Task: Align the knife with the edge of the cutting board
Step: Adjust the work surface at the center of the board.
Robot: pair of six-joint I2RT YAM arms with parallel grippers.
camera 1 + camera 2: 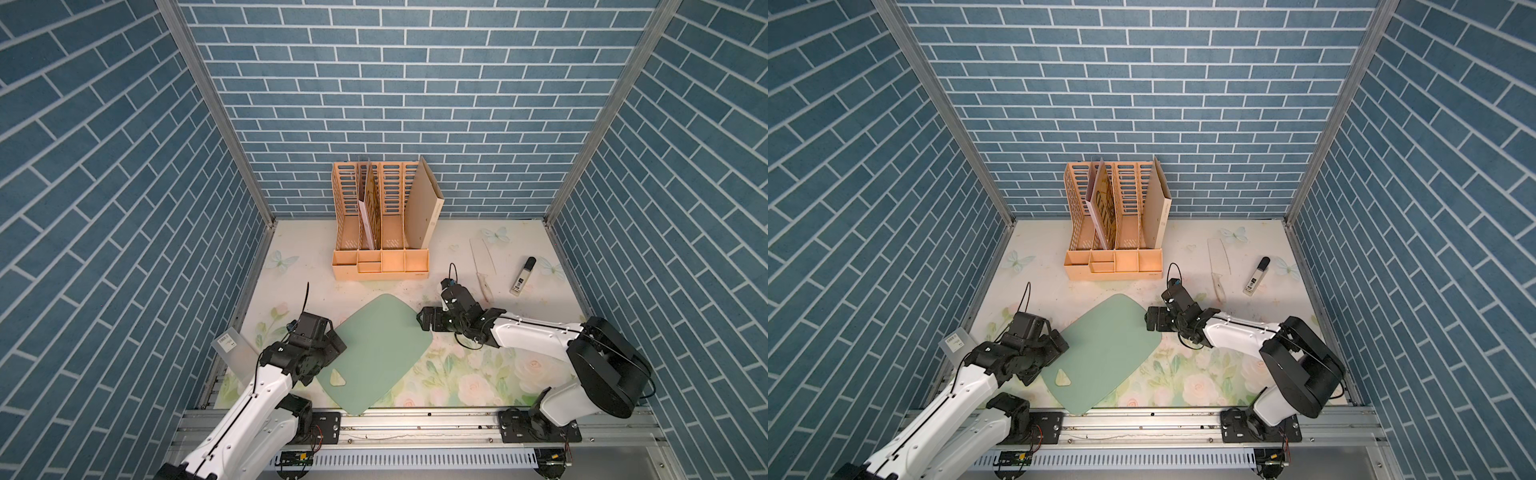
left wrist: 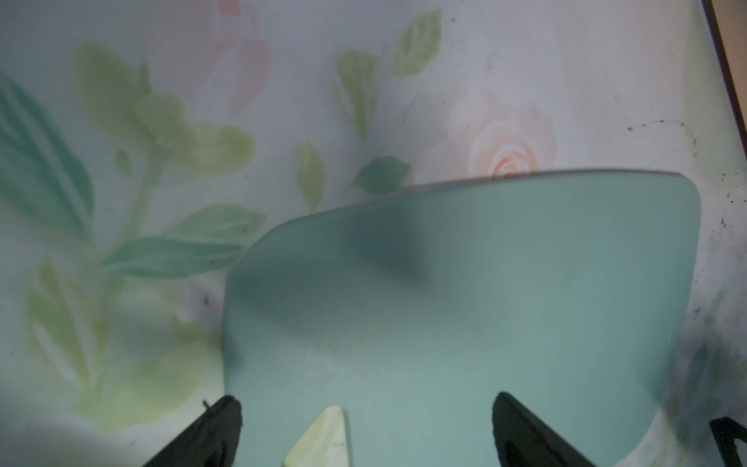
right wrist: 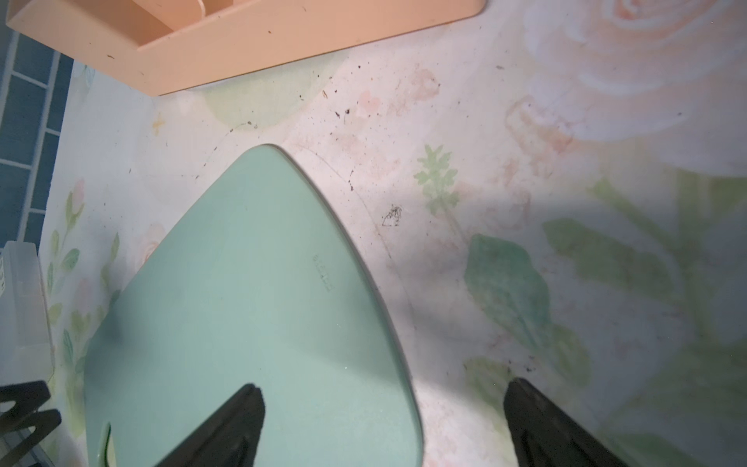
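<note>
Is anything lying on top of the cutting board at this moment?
Nothing rests on the cutting board. The knife lies apart on the table. The left pincer overhangs one edge, hiding a strip in both top views.

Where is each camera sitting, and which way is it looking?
Top views: high above the robot, looking down over the whole table; left arm and right arm show.
Left wrist: on the left arm, looking down at the board; left fingers show, open.
Right wrist: on the right arm, facing the board's corner and the organizer; right fingers show, open.
Shared: every view sees the board.
</note>
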